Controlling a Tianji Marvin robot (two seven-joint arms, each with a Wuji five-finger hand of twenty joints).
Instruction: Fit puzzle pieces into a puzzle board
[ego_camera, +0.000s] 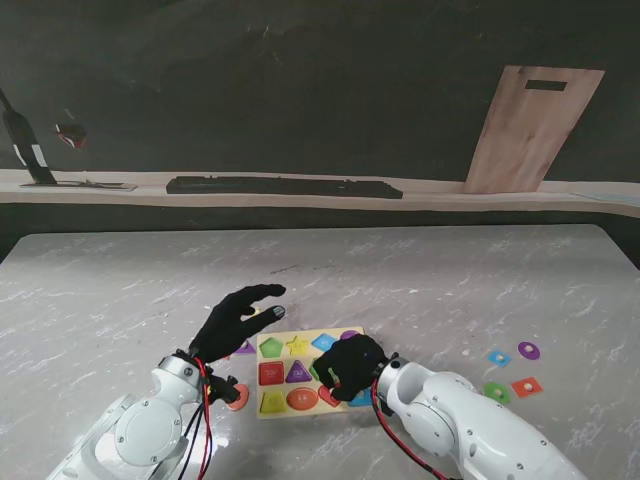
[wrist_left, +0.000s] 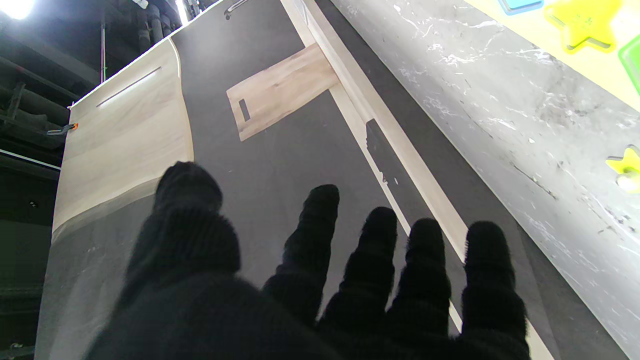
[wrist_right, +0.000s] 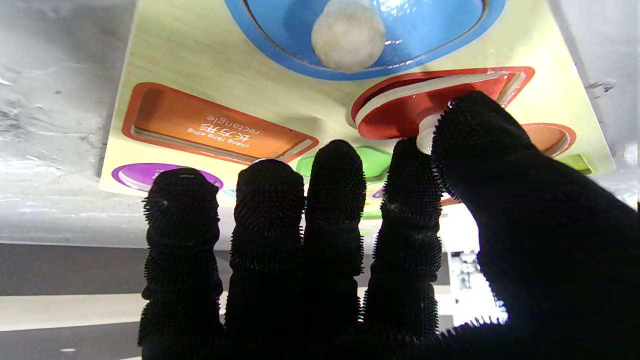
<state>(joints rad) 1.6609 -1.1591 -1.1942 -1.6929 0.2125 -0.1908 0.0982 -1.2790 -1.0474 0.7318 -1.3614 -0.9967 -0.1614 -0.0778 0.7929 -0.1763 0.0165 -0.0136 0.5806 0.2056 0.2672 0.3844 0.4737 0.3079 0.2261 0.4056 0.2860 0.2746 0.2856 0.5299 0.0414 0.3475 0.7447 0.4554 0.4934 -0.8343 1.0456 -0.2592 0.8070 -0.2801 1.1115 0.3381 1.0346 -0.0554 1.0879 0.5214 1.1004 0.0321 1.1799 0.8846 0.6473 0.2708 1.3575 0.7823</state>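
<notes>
The right hand (ego_camera: 347, 366), in a black glove, lies over the right half of the puzzle board (ego_camera: 283, 348) with its palm turned down. In the right wrist view its thumb and index finger (wrist_right: 413, 190) pinch the white knob of a red puzzle piece (wrist_right: 400, 112), which sits tilted, one edge raised out of its red-rimmed recess (wrist_right: 520, 80). Its other three fingers are stretched out side by side over the board. Next to that recess the wrist view shows an empty orange rectangle slot (wrist_right: 215, 131) with printed lettering, a large blue piece (wrist_right: 280, 40) seated with a pale round knob, a purple oval (wrist_right: 131, 175) and a green shape (wrist_right: 372, 160) partly hidden behind the fingers.

The left hand (ego_camera: 232, 320), also gloved in black, hovers at the left edge of the board, fingers spread and holding nothing; its wrist view shows all five fingers (wrist_left: 312, 240) apart against the far wall. A red round piece (ego_camera: 238, 397) lies on the table nearer to me, beside the left wrist.

Well apart to the right, loose pieces rest on the marble table (ego_camera: 420, 270): a blue one (ego_camera: 498, 357), a purple one (ego_camera: 529, 351), a green one (ego_camera: 496, 393) and a red one (ego_camera: 526, 386)
</notes>
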